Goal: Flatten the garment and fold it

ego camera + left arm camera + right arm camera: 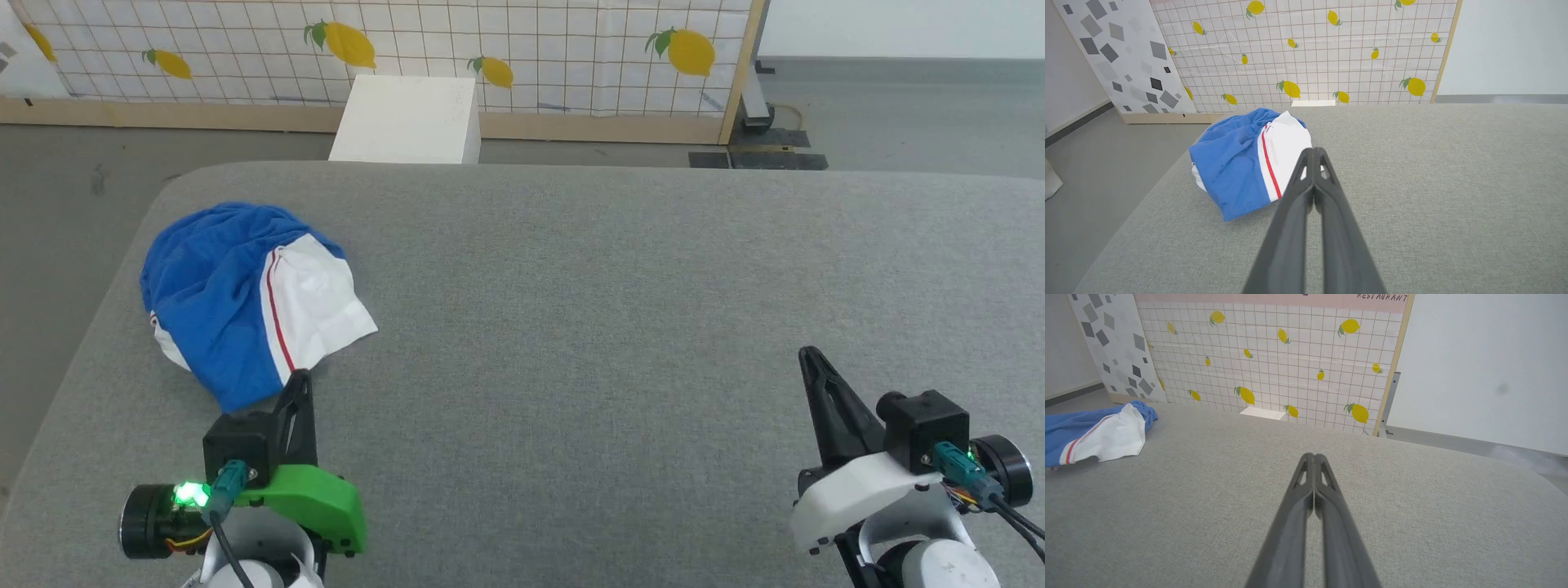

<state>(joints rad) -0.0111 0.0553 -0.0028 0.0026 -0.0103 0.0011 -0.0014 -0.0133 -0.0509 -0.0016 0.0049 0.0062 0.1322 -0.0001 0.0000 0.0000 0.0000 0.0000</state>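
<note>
The blue-and-white T-shirt (237, 302) lies bunched just ahead of the left gripper (300, 377), which is closed and empty, probably lined up for a first grab. The right gripper (808, 353), likewise closed and empty, hangs well away over the counter (612, 327).

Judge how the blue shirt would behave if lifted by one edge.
Probably floppy: the shirt lies bunched in soft folds, so it should drape. Pushed, it would likely bunch rather than slide on the textured grey table.
</note>
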